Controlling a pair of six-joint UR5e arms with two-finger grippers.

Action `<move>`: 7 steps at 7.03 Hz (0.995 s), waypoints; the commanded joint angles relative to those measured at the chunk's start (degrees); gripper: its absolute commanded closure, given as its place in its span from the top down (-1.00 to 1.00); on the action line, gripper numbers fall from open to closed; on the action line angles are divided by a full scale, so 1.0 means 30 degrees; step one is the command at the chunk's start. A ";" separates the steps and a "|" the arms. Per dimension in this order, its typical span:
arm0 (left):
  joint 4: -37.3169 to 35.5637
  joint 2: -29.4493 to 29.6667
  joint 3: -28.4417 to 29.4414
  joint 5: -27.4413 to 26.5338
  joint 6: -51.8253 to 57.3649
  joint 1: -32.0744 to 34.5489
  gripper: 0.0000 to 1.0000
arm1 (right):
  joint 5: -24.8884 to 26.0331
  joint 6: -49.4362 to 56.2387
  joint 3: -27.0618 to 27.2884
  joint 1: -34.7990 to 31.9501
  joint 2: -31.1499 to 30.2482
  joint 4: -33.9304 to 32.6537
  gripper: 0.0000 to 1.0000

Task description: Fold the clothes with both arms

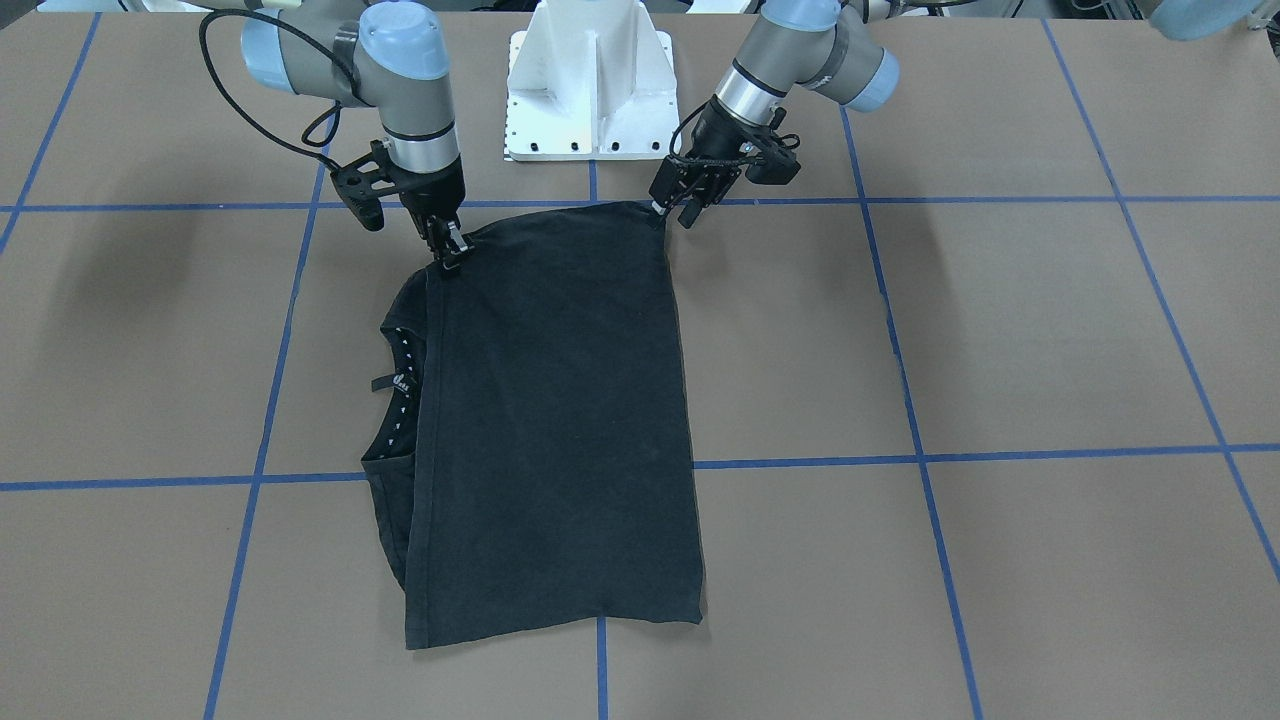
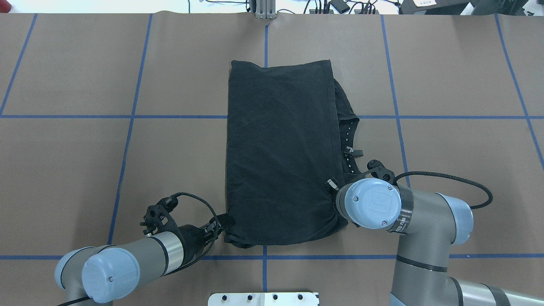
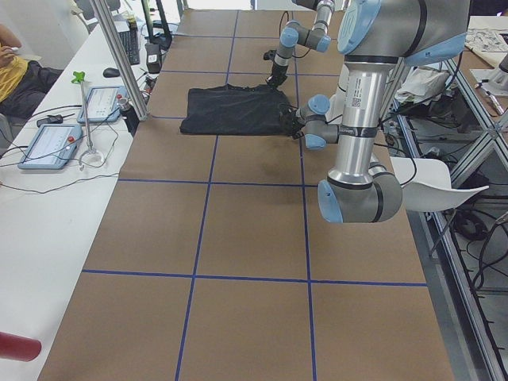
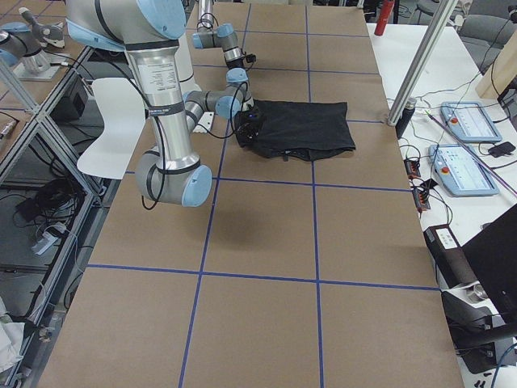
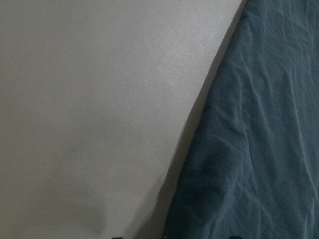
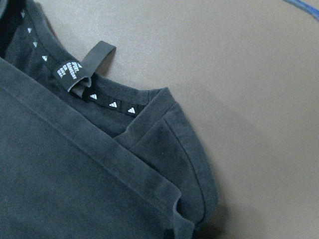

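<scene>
The black T-shirt (image 1: 560, 420) lies folded double on the brown table (image 1: 1000, 330), back side up, so its print is hidden. Its collar (image 1: 400, 380) with the white-marked tape (image 6: 109, 102) sticks out from under the top layer on my right. My left gripper (image 1: 672, 208) is closing on the near corner of the fold. My right gripper (image 1: 448, 248) is pinched on the hem corner beside the collar. Both sit low over the table. From overhead, the left gripper (image 2: 225, 223) touches the shirt (image 2: 280, 148), while the right gripper (image 2: 332, 185) is mostly covered by its own wrist.
The white pedestal mount (image 1: 590, 90) stands just behind the shirt's near edge. Blue tape lines (image 1: 900, 460) grid the table. A side bench with control tablets (image 3: 51, 143) runs along the far edge, and a person (image 3: 12, 55) sits at its end.
</scene>
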State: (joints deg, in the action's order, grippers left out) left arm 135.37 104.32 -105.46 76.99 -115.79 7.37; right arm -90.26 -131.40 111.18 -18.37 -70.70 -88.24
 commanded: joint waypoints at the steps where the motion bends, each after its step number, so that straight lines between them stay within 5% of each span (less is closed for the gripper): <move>1: -0.0007 0.0090 0.0025 0.0001 -0.0074 -0.0347 0.48 | 0.0000 0.0000 0.0000 0.0000 0.0012 0.0000 -1.00; 4: -0.0007 0.0265 0.0054 0.0001 -0.0220 -0.0670 0.41 | 0.0000 0.0000 0.0000 0.0000 -0.0017 0.0000 -1.00; 5: -0.0007 0.0295 0.0055 0.0001 -0.0221 -0.0671 0.11 | 0.0000 0.0000 0.0000 0.0000 -0.0017 0.0000 -1.00; 7: -0.0007 0.0237 0.0054 0.0001 -0.0221 -0.0671 -1.00 | 0.0000 0.0000 0.0029 -0.0029 -0.0017 0.0000 -1.00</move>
State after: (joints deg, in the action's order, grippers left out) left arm 135.35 105.10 -105.33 76.99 -116.44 5.38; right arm -90.26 -131.40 111.23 -18.38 -70.75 -88.24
